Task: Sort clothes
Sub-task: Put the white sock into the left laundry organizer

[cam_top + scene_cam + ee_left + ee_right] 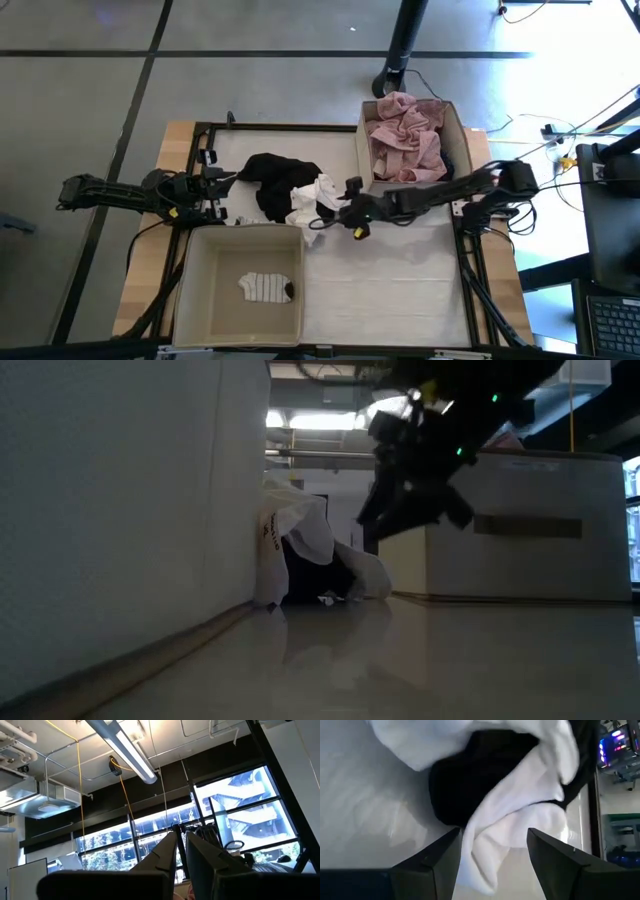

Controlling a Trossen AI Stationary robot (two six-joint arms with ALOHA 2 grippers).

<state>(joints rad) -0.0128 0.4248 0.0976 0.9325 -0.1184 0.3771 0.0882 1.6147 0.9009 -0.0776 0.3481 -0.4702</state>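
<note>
Directly ahead of your right claw [335,217], fingers spread apart, the white garment [312,200] lies crumpled against the black garment [275,180] mid-surface, a fold beyond the fingertips; your left claw [222,195], fingers nearly together, waits beyond the black garment.

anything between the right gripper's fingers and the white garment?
Only open air. In the right wrist view, the right gripper is open, its fingers still short of a fold of the white garment, which lies over the black garment.

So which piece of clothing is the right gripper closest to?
The white garment, lying against the black garment; the open right gripper is still short of its edge.
</note>
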